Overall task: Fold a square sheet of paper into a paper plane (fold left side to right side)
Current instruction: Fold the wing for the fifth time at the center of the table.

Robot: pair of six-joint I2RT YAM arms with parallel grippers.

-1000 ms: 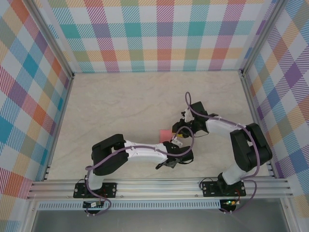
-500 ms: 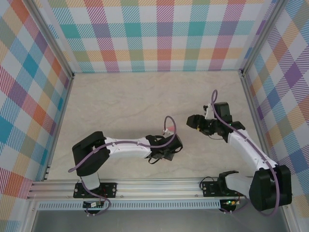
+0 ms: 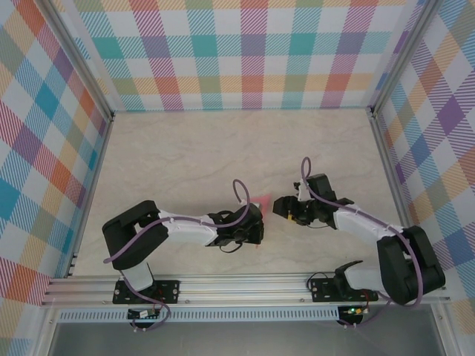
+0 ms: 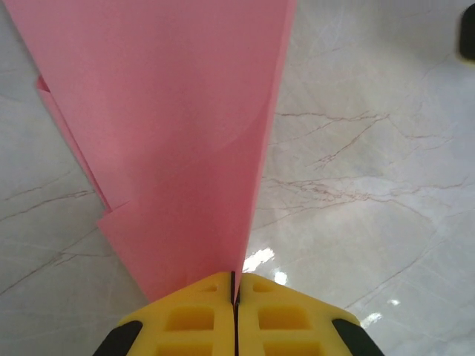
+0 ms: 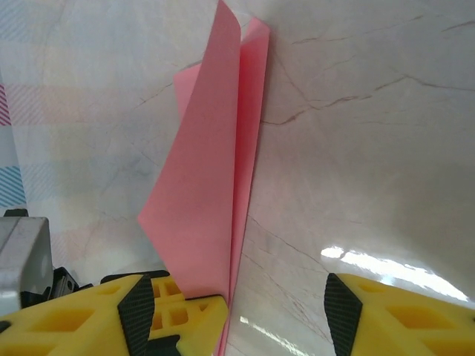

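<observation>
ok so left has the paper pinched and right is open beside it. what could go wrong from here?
1. The left gripper pinches the pink paper just at its narrow end. The layers splay apart further up, so the crease may drift or spring open.
2. The paper stands off-centre ahead of the open right gripper. Closing could catch one layer or crumple it.
3. In the top view the two grippers sit close together and might bump.

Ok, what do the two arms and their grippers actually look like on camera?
The left arm and right arm match: white tubular links, black joint housings, a purple cable looped along each. The left gripper and right gripper have blocky yellow fingers with rectangular recesses and black trim.
</observation>
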